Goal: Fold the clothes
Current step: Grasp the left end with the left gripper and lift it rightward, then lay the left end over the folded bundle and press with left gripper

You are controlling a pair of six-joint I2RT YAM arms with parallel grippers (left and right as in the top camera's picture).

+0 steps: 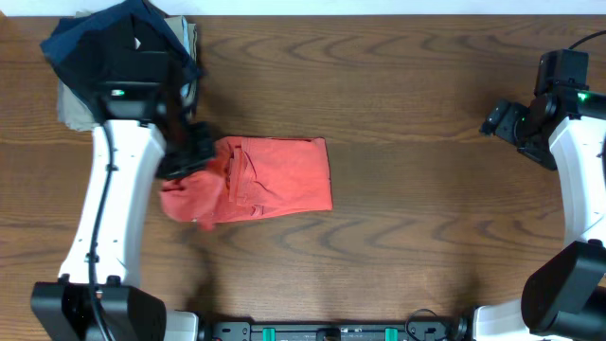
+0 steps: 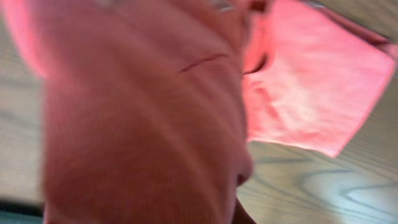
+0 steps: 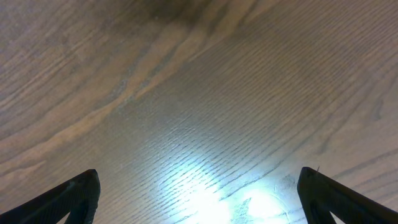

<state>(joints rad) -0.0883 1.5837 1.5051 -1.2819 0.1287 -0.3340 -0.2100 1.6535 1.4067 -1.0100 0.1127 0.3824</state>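
Note:
The coral-red T-shirt [image 1: 284, 175] lies part-folded on the wooden table, left of centre. Its right part is flat; its left part is bunched. My left gripper [image 1: 192, 152] is at the shirt's left edge, with the bunched fabric gathered up at it. In the left wrist view the coral cloth [image 2: 143, 112] hangs right in front of the camera and hides the jaws; the flat part [image 2: 311, 93] lies beyond on the table. No lettering or neck label shows. My right gripper [image 1: 502, 121] is open and empty over bare wood at the far right, fingers wide apart [image 3: 199, 186].
A pile of navy and black garments [image 1: 114, 38] sits at the back left corner, on a khaki-beige garment [image 1: 71, 106], partly under my left arm. The wooden table [image 1: 426, 208] stretches from the shirt to my right arm.

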